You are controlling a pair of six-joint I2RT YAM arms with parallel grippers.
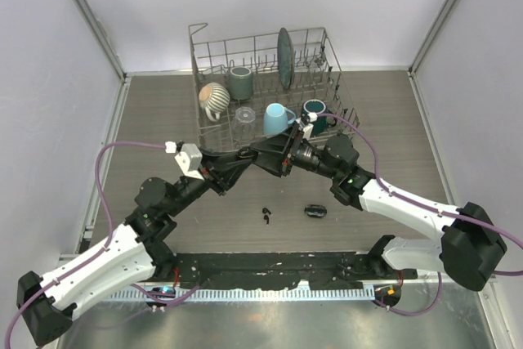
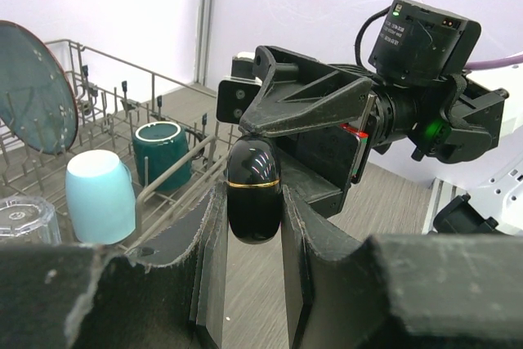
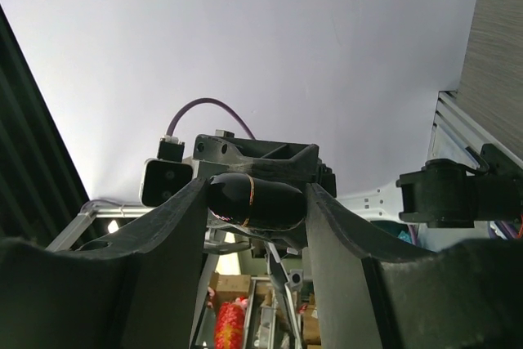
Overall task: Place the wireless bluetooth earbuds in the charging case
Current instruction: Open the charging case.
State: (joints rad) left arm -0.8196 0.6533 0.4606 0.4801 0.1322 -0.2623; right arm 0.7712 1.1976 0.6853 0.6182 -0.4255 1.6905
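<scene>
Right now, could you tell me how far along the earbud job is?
Done: the charging case is lifted off the table. In hand: the left jaws and right jaws both grip it, lid closed. Left: opening it and inserting the earbuds, which lie loose on the table near a second black case.

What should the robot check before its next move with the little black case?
1. Left end effector grips the charging case: ok, clamped between both fingers.
2. Right end effector holds the same case: ok, its fingers touch both ends.
3. Case opened for the earbuds: not ok, it looks closed.
4. Earbuds in plain sight: ok, lying loose on the table.
5. Spare case out of the arms' way: ok, it sits apart beside the earbuds.
</scene>
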